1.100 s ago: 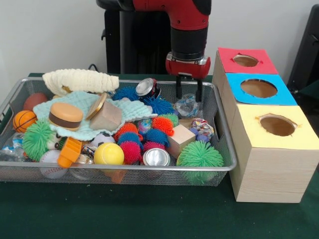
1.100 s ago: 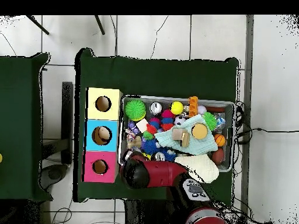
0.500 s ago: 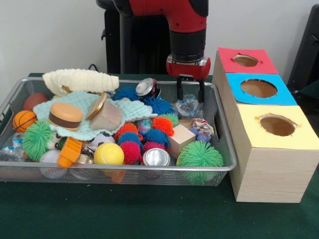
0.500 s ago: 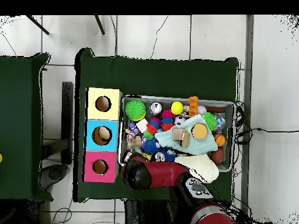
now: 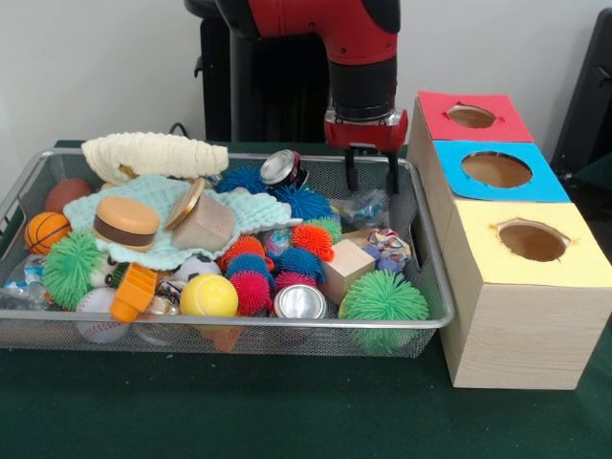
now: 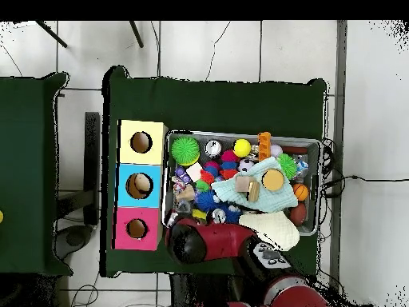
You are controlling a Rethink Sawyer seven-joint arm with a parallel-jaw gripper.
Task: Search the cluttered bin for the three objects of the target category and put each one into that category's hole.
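Basically lowered a touch since a second ago and slid toward the row of wooden boxes with red, blue and yellow tops (image 5: 497, 170). Looks like backing off a failed grab. Black two-finger gripper (image 5: 373, 182) spread open, holding nothing, hanging straight down from the red arm (image 5: 361, 48) over the wire mesh bin's (image 5: 426, 277) far right corner, above a crinkly clear wrapper (image 5: 363, 206). Target category unclear, everything still in the bin.
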